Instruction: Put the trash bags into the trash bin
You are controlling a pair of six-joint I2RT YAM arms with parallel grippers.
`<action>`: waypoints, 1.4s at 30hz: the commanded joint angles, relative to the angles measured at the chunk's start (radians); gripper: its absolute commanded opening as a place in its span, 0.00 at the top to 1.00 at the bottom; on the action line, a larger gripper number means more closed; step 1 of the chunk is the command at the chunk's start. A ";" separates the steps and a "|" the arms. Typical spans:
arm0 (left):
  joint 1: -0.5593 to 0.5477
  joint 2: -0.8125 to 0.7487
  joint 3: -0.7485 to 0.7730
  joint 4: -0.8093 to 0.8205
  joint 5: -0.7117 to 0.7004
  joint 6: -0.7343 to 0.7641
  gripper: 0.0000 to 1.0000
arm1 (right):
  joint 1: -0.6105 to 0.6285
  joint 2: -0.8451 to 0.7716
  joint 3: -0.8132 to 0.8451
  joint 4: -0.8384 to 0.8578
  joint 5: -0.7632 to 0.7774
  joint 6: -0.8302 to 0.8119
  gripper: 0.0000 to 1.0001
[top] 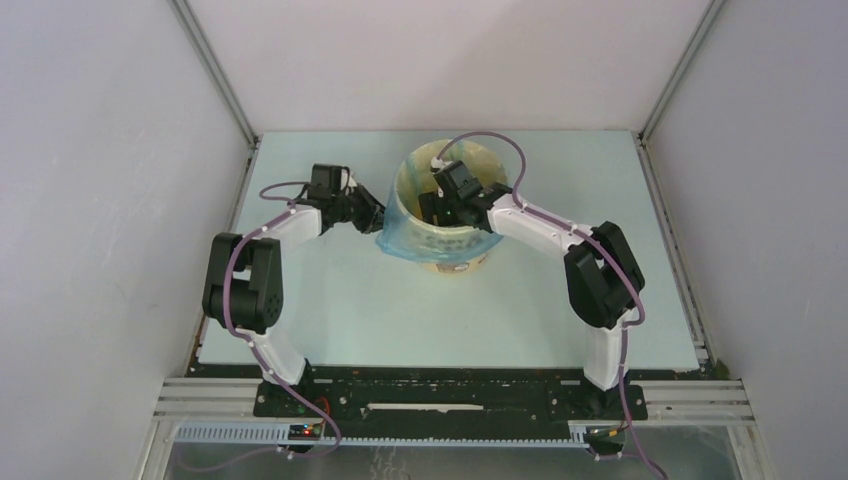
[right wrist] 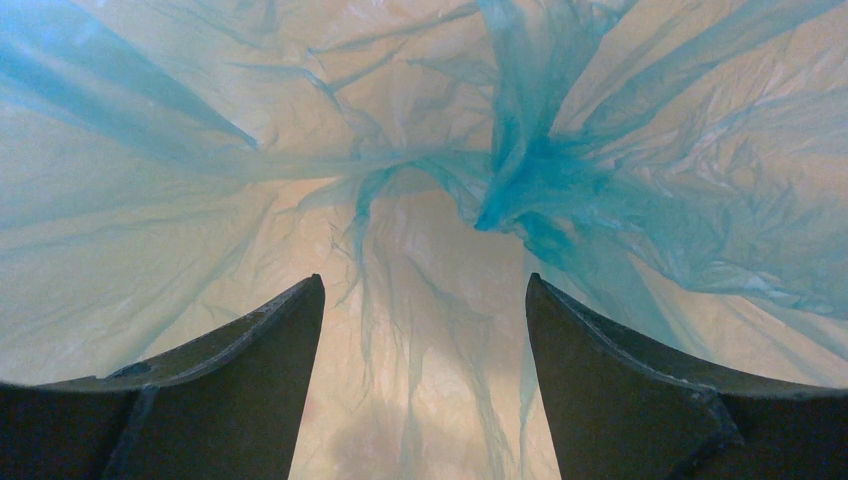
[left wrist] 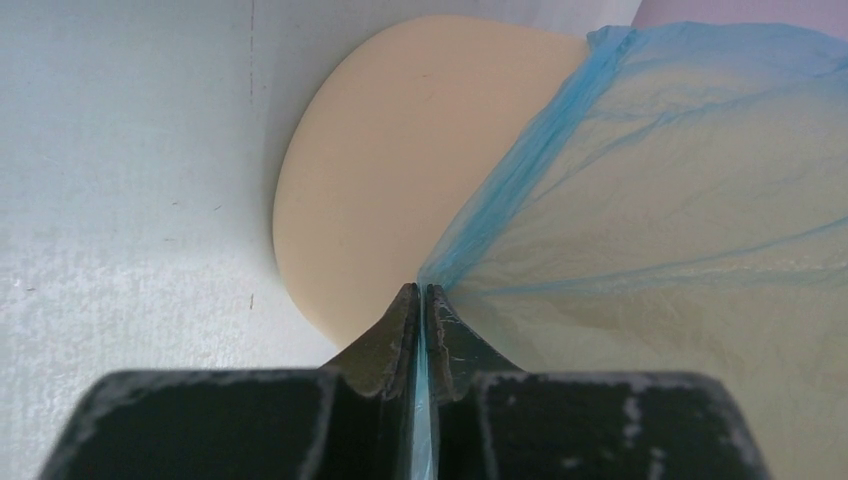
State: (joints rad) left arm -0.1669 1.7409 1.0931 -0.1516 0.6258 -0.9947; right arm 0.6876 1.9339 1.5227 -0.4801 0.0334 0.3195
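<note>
Blue bag (top: 398, 238) mostly lines the bin (top: 460, 265); we pinch its unseated edge with left gripper (left wrist: 421, 292), right gripper (right wrist: 425, 278) spread inside.

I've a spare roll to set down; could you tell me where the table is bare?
Bare table lies between the arms, nearer than the trash bin, and at the far right corner. Crowded at the bin: left fingers pinch the trash bag.
</note>
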 commanded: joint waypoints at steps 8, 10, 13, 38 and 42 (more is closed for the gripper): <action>0.020 -0.078 0.107 -0.152 -0.045 0.152 0.60 | -0.011 0.025 0.385 -0.351 0.001 -0.057 0.15; 0.045 -0.107 0.103 -0.174 -0.077 0.180 0.51 | -0.011 0.004 0.397 -0.356 0.004 -0.065 0.14; 0.083 -0.150 0.097 -0.204 -0.094 0.216 0.42 | -0.017 -0.022 0.400 -0.346 0.014 -0.071 0.13; 0.088 -0.506 -0.014 -0.419 -0.190 0.311 0.30 | -0.071 0.158 0.246 -0.059 0.157 -0.096 0.15; 0.088 -0.532 -0.002 -0.436 -0.200 0.308 0.28 | -0.066 0.067 0.277 -0.115 0.136 -0.098 0.14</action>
State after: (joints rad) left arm -0.0765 1.2621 1.0554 -0.5575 0.4492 -0.7120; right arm 0.6163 2.1056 1.7134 -0.5648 0.1604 0.2241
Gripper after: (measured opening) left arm 0.705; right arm 0.856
